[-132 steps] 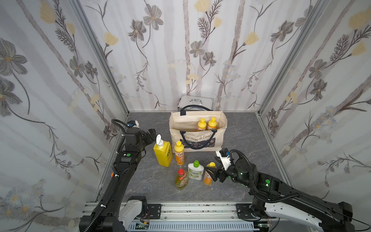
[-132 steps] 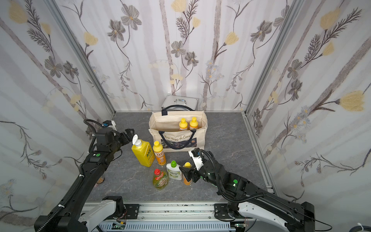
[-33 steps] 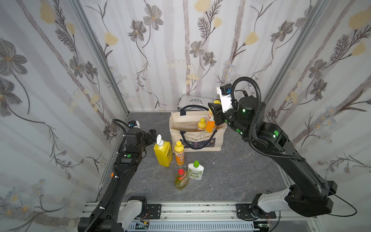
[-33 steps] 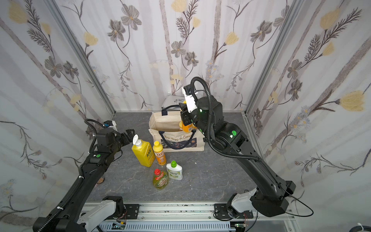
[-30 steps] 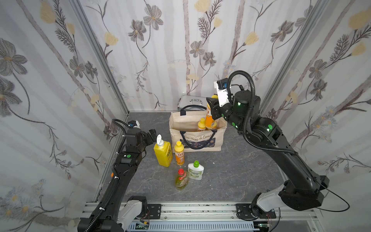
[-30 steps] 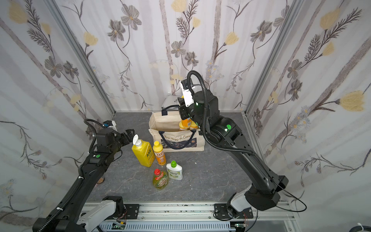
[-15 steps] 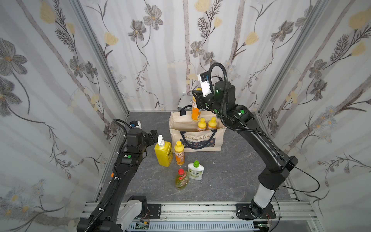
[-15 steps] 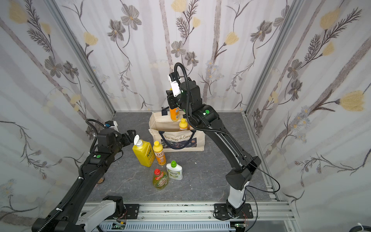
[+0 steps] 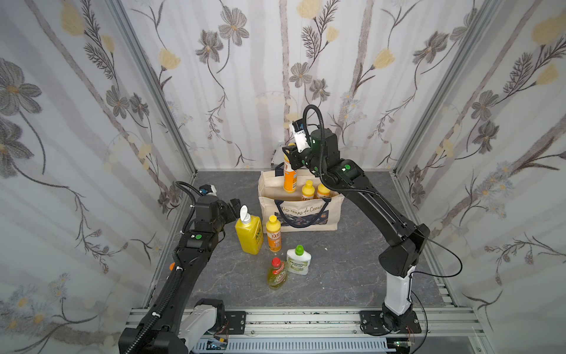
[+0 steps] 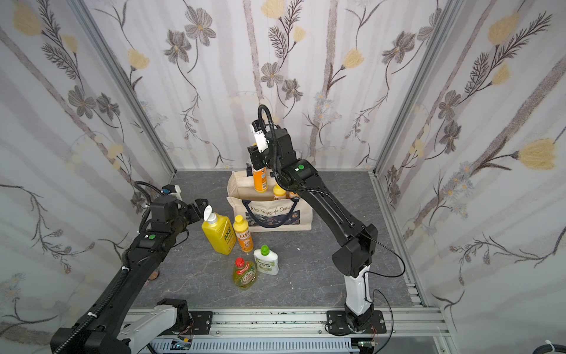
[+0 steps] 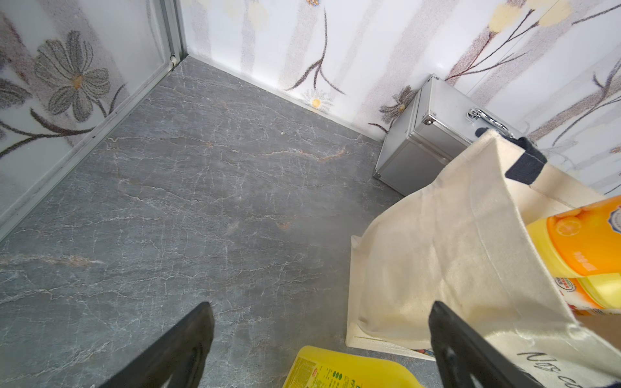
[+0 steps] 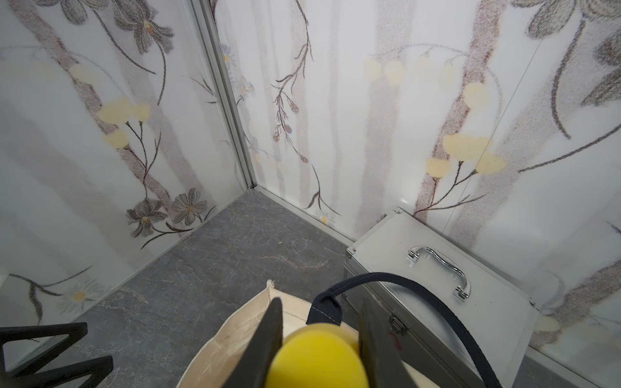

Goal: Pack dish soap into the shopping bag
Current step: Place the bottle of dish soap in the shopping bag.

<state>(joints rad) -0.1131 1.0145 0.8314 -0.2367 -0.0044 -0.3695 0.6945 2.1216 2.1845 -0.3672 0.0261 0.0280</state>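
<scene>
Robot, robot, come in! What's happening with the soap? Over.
Right gripper shut on orange bottle, at shopping bag mouth. Left gripper open, empty. Nothing blocking.

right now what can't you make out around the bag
The held orange bottle: the right wrist view shows only its yellow cap between the right gripper's fingers; the frame edge cuts off the body.
The two orange bottles in the shopping bag: its front wall hides their lower parts in both top views.
The silver case: in both top views mostly hidden behind the bag and the right arm.

Bare floor [image 9: 226, 187] beside shopping bag [image 9: 330, 214]
</scene>
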